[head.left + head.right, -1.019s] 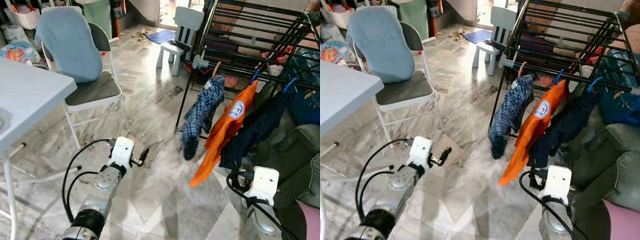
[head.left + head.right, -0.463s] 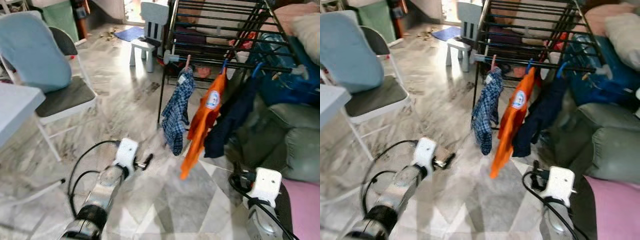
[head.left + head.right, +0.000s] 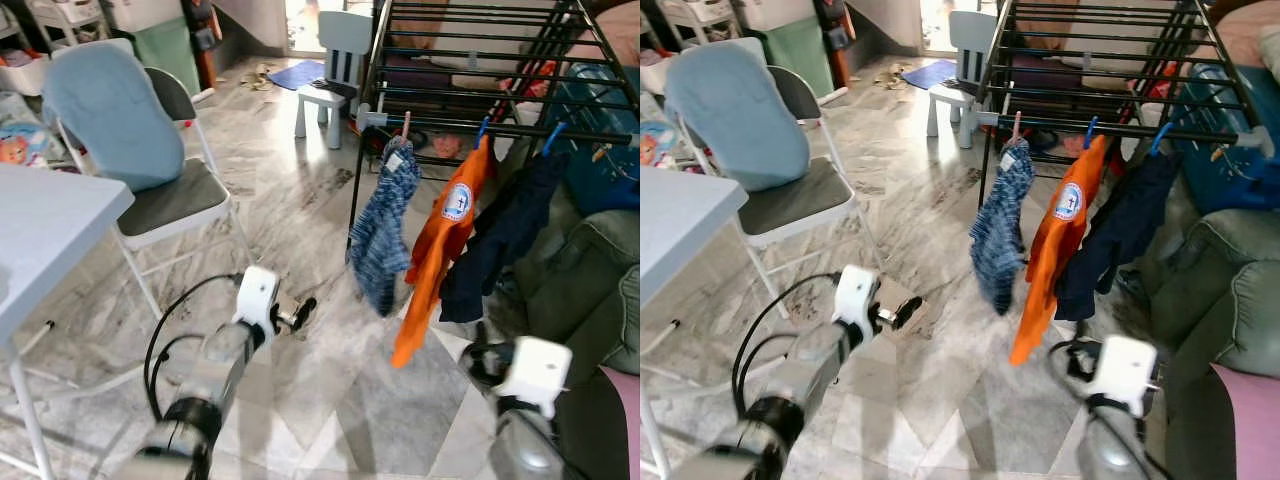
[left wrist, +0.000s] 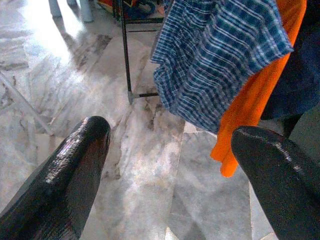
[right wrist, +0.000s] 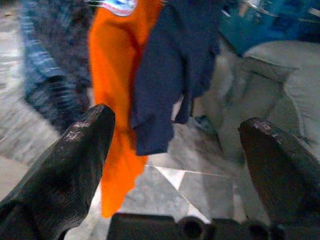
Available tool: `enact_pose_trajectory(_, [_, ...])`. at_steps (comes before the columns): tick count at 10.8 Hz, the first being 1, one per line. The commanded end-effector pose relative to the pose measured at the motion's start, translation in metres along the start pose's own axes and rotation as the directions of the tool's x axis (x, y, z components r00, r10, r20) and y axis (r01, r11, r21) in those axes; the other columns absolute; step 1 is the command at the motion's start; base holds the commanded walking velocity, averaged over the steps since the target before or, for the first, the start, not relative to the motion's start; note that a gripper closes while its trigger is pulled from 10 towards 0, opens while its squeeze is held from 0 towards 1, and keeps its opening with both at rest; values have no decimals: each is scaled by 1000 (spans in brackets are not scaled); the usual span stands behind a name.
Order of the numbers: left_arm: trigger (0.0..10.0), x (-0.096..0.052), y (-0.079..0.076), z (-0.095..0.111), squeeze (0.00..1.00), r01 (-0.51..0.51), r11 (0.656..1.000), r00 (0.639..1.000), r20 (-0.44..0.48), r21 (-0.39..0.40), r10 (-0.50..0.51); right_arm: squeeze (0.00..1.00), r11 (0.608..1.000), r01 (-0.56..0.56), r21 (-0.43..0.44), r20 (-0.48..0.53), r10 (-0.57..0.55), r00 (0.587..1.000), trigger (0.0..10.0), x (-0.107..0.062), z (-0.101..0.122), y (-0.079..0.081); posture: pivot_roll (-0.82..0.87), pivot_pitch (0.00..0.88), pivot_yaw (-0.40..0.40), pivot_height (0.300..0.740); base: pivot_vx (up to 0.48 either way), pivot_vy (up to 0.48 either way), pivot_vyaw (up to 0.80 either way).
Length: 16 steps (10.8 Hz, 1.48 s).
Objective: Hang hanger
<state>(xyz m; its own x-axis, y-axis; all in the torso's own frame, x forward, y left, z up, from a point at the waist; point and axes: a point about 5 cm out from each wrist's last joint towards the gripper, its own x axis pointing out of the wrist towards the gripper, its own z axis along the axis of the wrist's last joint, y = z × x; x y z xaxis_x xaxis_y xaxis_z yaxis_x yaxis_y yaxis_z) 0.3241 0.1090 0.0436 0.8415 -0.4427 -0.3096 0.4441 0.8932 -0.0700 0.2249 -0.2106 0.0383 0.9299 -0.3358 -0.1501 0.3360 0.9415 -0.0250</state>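
Both pincers — left pincer (image 4: pixel 165 165), right pincer (image 5: pixel 175 145) — gape empty near the drying rack (image 3: pixel 480 60); find a hanger first.

The drying rack (image 3: pixel 480 60) runs off the top edge; the hangers' shoulders are hidden inside the orange shirt (image 3: pixel 440 250) and navy garment (image 3: pixel 500 240); the plaid garment (image 5: pixel 47 75) blurs in the right wrist view.

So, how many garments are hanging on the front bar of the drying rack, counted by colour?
Blue plaid: 1, the blue plaid shirt
Orange: 1, the orange shirt
Dark navy: 1, the dark navy garment
Total: 3, all hanging on the drying rack
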Motion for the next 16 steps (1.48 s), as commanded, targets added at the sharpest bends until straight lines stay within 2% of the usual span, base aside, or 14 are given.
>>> enact_pose_trajectory(1, [10000, 3, -1, 2, 0, -5, 1000, 1000, -12, 0, 5, 0, 1000, -2, -3, 6, 2, 1000, 10000, 2, 2, -2, -51, 0, 36, 740, 0, 0, 0])
enact_pose_trajectory(3, [10000, 5, -3, 2, 0, -27, 1000, 1000, -13, 16, 27, 0, 1000, 21, 14, -35, -21, 999, 10000, 2, -4, -10, -31, 0, 13, 740, 0, 0, 0])
enact_pose_trajectory(5, [10000, 3, 3, 0, 0, -28, 1000, 999, -22, -8, 28, 0, 1000, 13, 20, -35, -12, 999, 10000, 4, -3, -7, -10, 0, 7, 740, 0, 0, -772])
enact_pose_trajectory(7, [10000, 1, 7, -3, 0, -50, 999, 998, -40, 15, 51, 0, 1000, -4, 25, -34, 5, 999, 10000, 7, -2, -3, 2, 0, 1, 740, 0, 0, -769])
enact_pose_trajectory(9, [10000, 0, 5, -5, 0, -35, 999, 999, -36, 3, 35, 0, 1000, -8, 28, -39, 9, 999, 10000, 6, -3, -3, 8, 0, -5, 740, 0, 0, -341])
enact_pose_trajectory(16, [10000, 1, 4, -4, 0, -29, 999, 999, -45, 38, 31, 0, 999, 0, 35, -52, 2, 999, 10000, 5, -4, -5, 0, 0, -3, 740, 271, 371, 0])
